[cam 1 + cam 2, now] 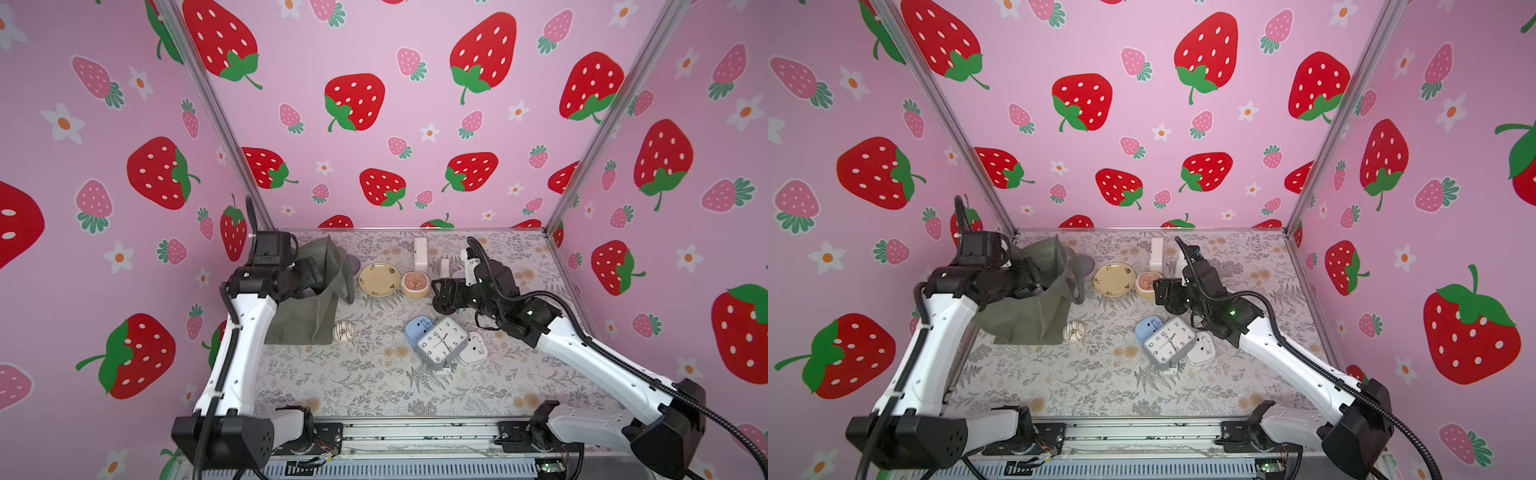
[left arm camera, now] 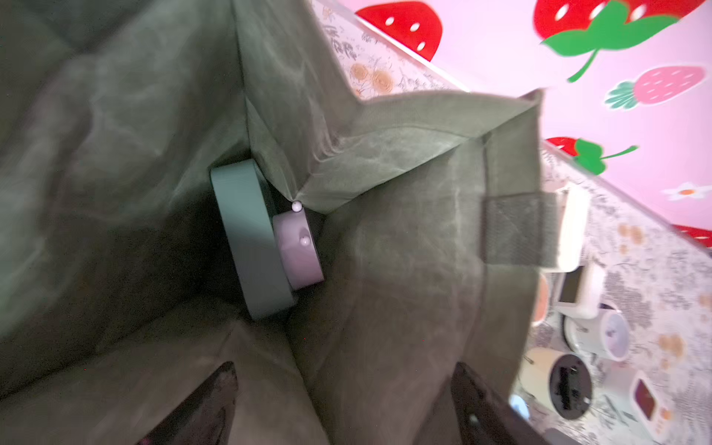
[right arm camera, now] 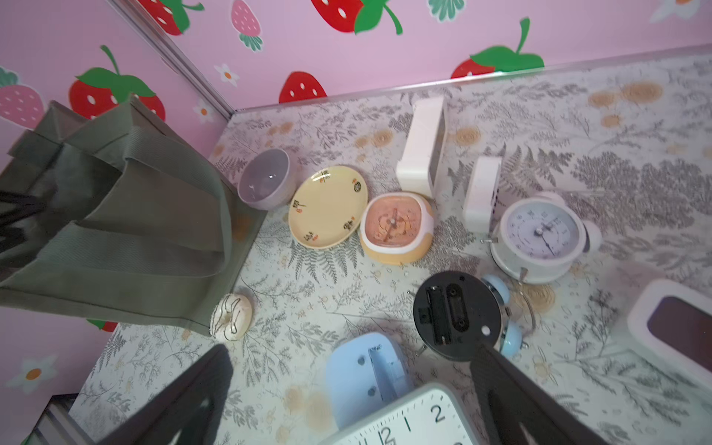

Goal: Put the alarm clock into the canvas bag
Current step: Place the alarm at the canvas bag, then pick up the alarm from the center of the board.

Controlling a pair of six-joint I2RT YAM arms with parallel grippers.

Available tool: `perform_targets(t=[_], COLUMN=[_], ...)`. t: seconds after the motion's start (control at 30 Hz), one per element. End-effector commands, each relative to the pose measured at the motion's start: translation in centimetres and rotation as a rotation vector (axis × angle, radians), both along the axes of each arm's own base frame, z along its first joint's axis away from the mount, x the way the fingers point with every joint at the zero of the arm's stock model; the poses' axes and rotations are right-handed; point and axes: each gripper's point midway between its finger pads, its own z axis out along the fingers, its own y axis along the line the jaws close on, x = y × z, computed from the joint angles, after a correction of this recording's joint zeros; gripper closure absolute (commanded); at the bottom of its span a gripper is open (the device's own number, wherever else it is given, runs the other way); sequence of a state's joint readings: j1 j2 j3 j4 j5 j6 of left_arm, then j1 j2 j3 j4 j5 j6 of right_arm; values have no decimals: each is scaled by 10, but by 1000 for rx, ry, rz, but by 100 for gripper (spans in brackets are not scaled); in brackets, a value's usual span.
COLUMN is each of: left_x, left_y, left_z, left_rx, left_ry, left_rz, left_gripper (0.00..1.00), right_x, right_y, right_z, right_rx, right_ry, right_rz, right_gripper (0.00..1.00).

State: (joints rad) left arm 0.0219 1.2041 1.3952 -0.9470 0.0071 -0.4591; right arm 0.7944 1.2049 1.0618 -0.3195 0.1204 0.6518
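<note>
The alarm clock (image 2: 262,239), green-rimmed with a lilac back, lies on its edge down in a bottom corner of the canvas bag (image 1: 307,316). My left tool (image 2: 345,370) hangs inside the bag's mouth with its fingers spread and nothing between them, so I judge the drop itself done. What is left for that arm is to lift clear without snagging the fabric or a loop handle. My right tool (image 3: 352,348) is open and empty too, poised over the clocks lying on the worktop (image 1: 374,386): a square grey clock (image 1: 442,343), a blue clock (image 1: 417,330) and a white clock (image 1: 473,349) in a heap. If those are meant to go in as well, most of the job is ahead. The bag's floor is dim and partly folded over, so it may hold only that one clock. The lilac bowl (image 3: 265,178) is empty and the yellow plate (image 1: 379,279) is bare.
</note>
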Motion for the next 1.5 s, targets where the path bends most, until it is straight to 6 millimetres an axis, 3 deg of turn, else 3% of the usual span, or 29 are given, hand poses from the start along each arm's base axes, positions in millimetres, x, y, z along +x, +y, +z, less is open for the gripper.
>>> perform_targets(t=[0.0,0.13,0.27,0.4,0.53,0.73,0.97,1.13,1.27,1.47], left_x=[-45,-72,-83,-76,-71,-77,-73,-61,-56,-49], left_y=[-7,-11,-21,-53,-83,-136,-201,-235,-254,-279], left_z=[1,15,24,39,56,65,14,-22,-56,-89], left_rx=[-103,-126,-174,-329,-455,-430,-399,-447,-464,-496], left_ry=[36,-12,-33,-81,-103,-112,30,92,131,181], left_rz=[57,53,18,-94,-208,-453,-598,-676,-740,-831], left_gripper=[11,10,10,12,15,16,21,25,28,34], right_x=[-15,-27,-41,-61,-70,-77,-85,-97,-102,-108], right_y=[-18,-37,-40,-47,-53,-73,-65,-64,-61,-55], right_z=[-21,-43,-57,-78,-79,-102,-121,-136,-140,-149], right_rx=[-10,-80,-75,43,226,363,475,495,621,680], right_ry=[148,246,352,511,535,607,663,703,702,708], right_rz=[-54,-79,-52,-34,-4,23,76,92,73,57], right_gripper=[0,0,0,4,10,14,12,12,14,19])
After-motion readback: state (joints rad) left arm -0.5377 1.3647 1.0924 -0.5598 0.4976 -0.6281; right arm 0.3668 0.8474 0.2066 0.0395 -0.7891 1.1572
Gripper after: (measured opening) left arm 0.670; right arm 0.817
